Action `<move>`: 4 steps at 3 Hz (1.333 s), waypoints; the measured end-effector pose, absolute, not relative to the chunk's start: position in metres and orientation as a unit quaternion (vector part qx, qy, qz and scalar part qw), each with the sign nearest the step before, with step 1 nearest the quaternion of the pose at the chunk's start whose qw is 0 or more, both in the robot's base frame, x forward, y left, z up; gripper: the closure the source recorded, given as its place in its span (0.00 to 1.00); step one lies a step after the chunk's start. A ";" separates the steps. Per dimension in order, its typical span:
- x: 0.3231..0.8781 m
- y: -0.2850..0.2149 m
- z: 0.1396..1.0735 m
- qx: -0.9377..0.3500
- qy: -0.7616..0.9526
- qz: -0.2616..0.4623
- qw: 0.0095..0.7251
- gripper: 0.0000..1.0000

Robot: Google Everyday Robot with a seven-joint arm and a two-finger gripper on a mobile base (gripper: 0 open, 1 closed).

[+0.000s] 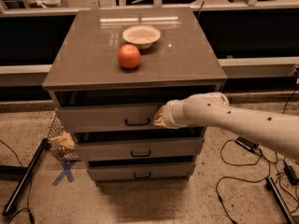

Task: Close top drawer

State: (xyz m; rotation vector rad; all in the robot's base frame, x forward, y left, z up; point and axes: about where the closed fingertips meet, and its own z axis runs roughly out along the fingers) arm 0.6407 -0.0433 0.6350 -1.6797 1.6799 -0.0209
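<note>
Fingers (pixel 160 117) of the gripper (pixel 157 118) are part open, against the front of the top drawer (pixel 98 118) just at 3 o'clock of its handle (pixel 137 122). That drawer stands slightly out beneath the cabinet top (pixel 187 64); the push should run straight toward 12 o'clock, level and near centre, lest it skew and bind.

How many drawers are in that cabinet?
3, stacked down the cabinet's front. The top drawer is just under the top, with the gripper at its front, right of the handle. The middle drawer is below it, the bottom drawer nearest the floor. None look hidden.
</note>
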 end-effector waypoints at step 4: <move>0.621 -0.154 0.688 -0.716 0.627 0.011 0.308 1.00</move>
